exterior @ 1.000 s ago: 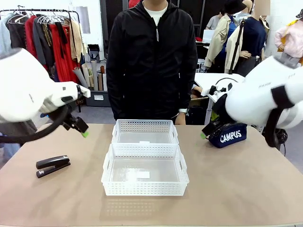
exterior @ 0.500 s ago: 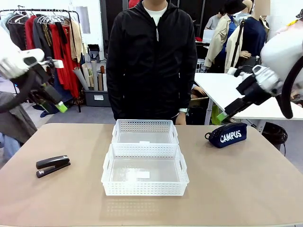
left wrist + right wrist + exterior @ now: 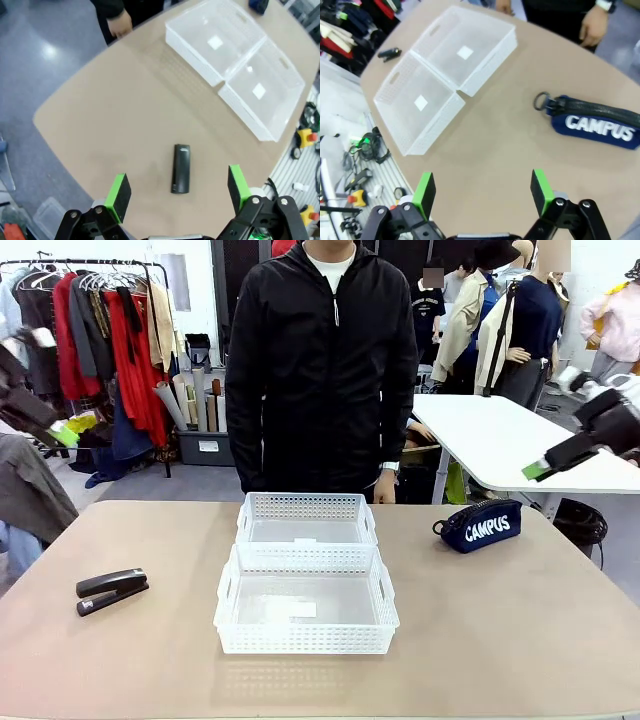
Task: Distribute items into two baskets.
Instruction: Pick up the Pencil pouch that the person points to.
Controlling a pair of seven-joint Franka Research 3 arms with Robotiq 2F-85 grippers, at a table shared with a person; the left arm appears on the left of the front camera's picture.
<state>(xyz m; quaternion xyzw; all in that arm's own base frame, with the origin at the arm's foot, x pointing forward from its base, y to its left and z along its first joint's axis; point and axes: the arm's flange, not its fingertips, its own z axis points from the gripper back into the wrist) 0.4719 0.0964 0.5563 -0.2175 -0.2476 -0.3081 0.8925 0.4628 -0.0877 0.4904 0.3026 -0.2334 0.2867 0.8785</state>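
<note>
My left gripper (image 3: 178,182) hangs high over the black desk stapler (image 3: 112,591), which lies near the left edge of the tan table (image 3: 520,640). Its jaws are spread wide and empty. My right gripper (image 3: 482,189), likewise spread and empty, hovers high above the soft navy-blue "CAMPUS" zip pouch (image 3: 482,526) by the far right edge. The two white perforated plastic baskets (image 3: 305,638) sit touching at the centre, with bare tabletop on either side.

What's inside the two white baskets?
No items: the near basket and the far basket each show only a white sticker on the bottom. The stapler and pouch lie outside on the table. Nothing's hidden.
</note>
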